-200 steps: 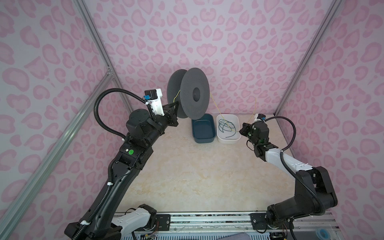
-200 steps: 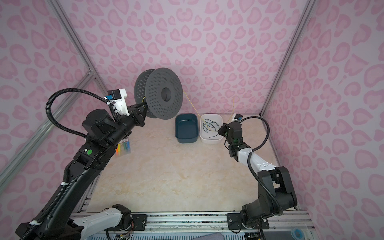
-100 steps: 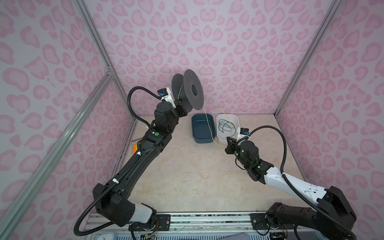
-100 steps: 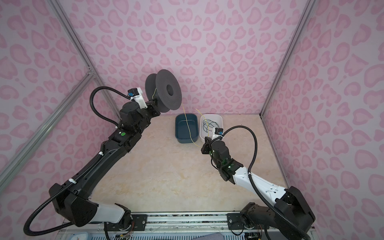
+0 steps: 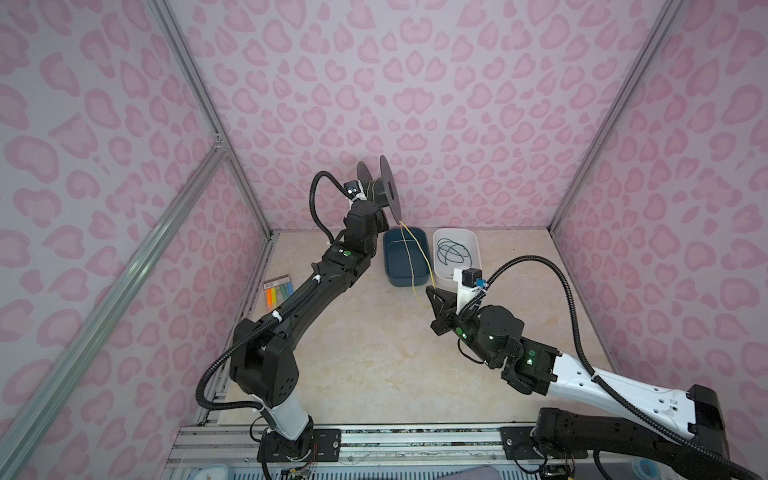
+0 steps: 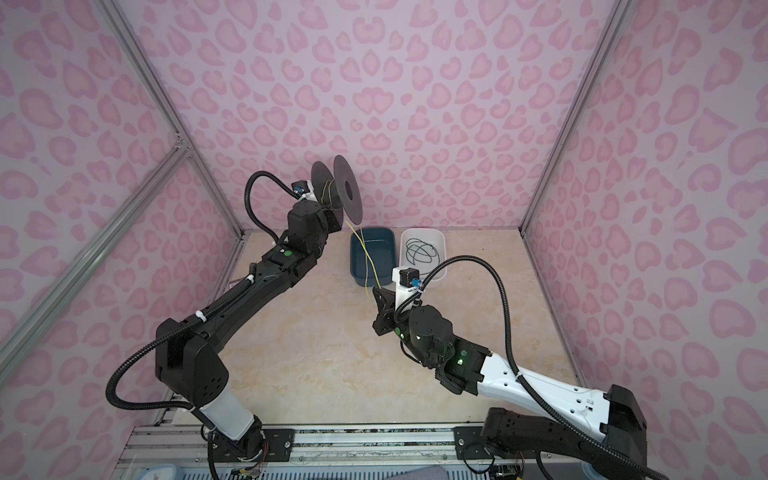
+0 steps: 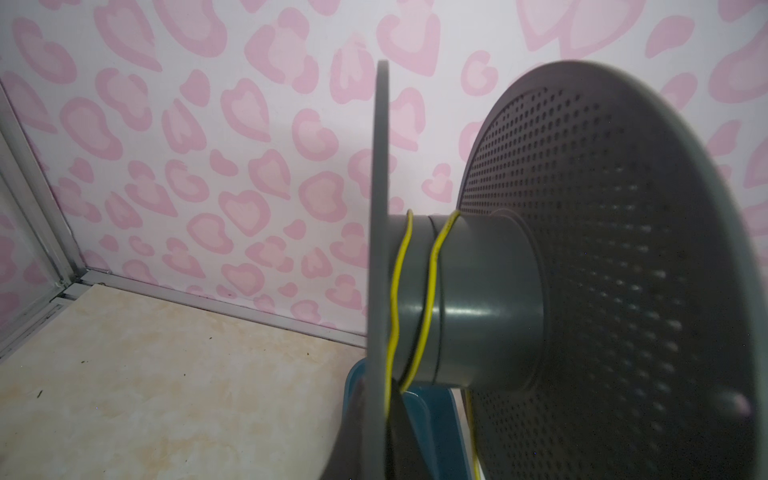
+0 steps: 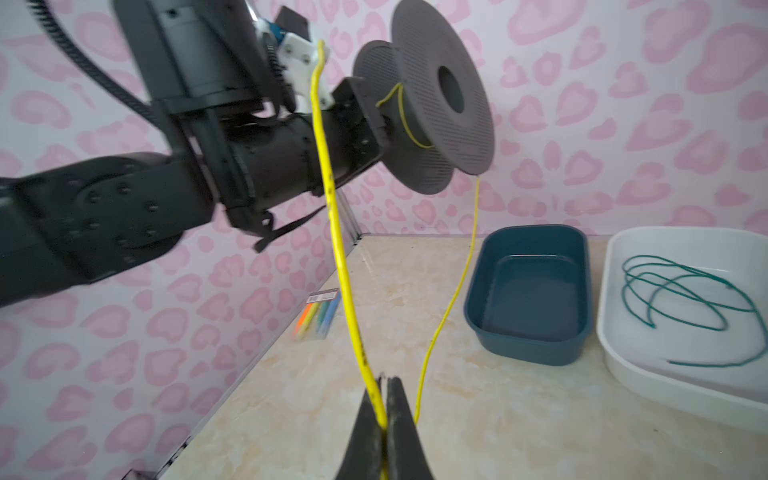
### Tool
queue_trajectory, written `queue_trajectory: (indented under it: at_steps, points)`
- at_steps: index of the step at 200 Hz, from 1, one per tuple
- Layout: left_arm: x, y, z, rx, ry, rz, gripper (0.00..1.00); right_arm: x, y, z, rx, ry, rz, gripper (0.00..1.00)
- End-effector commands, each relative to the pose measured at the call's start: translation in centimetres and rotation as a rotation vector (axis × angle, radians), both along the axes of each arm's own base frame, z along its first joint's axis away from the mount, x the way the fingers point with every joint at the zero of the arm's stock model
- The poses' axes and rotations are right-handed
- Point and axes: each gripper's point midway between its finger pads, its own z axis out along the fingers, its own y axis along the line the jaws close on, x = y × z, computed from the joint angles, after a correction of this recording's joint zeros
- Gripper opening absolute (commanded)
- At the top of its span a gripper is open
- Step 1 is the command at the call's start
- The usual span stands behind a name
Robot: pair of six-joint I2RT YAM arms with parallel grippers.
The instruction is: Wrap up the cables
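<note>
Where the right hand (image 8: pixel 384 386) meets the yellow wire (image 8: pixel 334 216), its jaws are pressed together with the wire pinched between the tips. No gap shows in the right wrist view. The hand sits above the middle of the counter (image 5: pixel 374 365), just in front of the blue tub (image 5: pixel 387 266).

Wire: two turns round the hub of the grey spool (image 7: pixel 490 299). One strand drops off the spool past the blue tub toward the right hand. A stiff tail stands up from the jaws.

Left hand (image 8: pixel 370 116): closed on the spool, holding it in the air above the counter's back edge, left of centre. Its fingertips are hidden by the near flange, so the exact grip point is unreadable.

Where the dropping strand meets the pinch is cut off at the frame edge.

The white tub (image 8: pixel 631 378), beside the blue one, holds a dark green cord (image 8: pixel 626 270).
</note>
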Motion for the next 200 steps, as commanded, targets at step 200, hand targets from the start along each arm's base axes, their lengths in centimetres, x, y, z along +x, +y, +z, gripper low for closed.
queue_trajectory:
  at_steps: [200]
  points:
    - [-3.7,-7.1,-5.3,0.354,0.026,-0.171,0.04,4.6,-1.3,21.8,0.185,-0.272,0.137,0.00]
